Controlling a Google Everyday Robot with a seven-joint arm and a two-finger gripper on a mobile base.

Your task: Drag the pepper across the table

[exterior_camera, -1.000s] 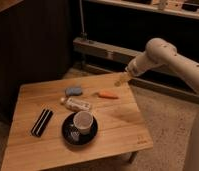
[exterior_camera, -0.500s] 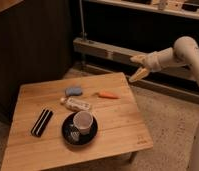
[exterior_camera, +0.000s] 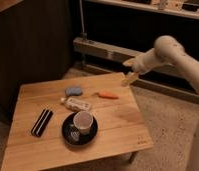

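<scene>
In the camera view, the gripper [exterior_camera: 129,78] hangs wide open and empty over the table's [exterior_camera: 120,131] far edge. It sits at one o'clock from the pepper [exterior_camera: 109,95] lying beyond the cup [exterior_camera: 83,121], seemingly poised to descend.

1. The gripper [exterior_camera: 129,78] hung over the far right corner of the table [exterior_camera: 124,131], jaws apart, holding nothing.
2. The pepper [exterior_camera: 108,95] lay on the planks, apart from the gripper, near a white packet [exterior_camera: 78,104].
3. A cup [exterior_camera: 83,121] stood on a dark plate [exterior_camera: 67,136].
</scene>
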